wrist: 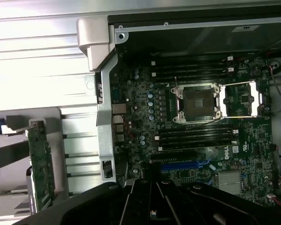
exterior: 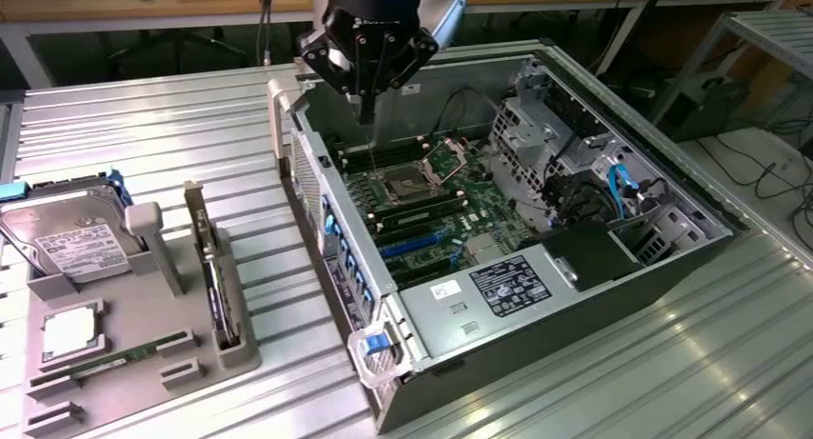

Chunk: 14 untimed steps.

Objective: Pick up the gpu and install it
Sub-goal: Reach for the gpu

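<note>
Ribbed metal table (exterior: 152,144) carries an open computer case (exterior: 308,172) and, at nine o'clock of it in the exterior view, a grey parts holder (exterior: 140,363). The gripper (exterior: 366,115) hangs over the rear end of the case, above the motherboard (exterior: 432,206). Its jaws are pressed together, empty and touching nothing. Their tips point down toward the board near the CPU socket (exterior: 409,184). The gpu (exterior: 213,277) (wrist: 40,164) stands on edge in a slot of the holder. It is at about eight o'clock from the gripper in the exterior view and well apart from it. A hard drive (exterior: 76,244) leans in the holder at nine o'clock of the gpu.
</note>
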Motion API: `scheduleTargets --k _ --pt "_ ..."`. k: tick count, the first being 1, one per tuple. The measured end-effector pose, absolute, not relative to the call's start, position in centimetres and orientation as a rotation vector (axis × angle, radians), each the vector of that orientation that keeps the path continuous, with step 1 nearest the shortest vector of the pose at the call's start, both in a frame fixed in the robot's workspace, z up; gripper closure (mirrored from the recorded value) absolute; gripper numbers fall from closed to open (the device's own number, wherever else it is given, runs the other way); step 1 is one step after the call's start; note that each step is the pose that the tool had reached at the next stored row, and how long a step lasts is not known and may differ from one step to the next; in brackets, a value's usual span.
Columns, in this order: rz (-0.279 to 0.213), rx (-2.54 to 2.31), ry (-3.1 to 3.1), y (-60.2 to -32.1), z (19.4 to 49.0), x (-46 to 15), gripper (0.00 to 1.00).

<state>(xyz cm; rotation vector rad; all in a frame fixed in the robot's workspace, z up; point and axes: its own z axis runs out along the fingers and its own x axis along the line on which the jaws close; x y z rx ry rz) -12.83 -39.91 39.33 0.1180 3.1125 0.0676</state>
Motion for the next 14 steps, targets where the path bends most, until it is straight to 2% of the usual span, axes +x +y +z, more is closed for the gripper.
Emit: scheduleTargets --k 14 --pt "0.068 0.118 3.113 -39.93 39.33 -13.49 0.89"
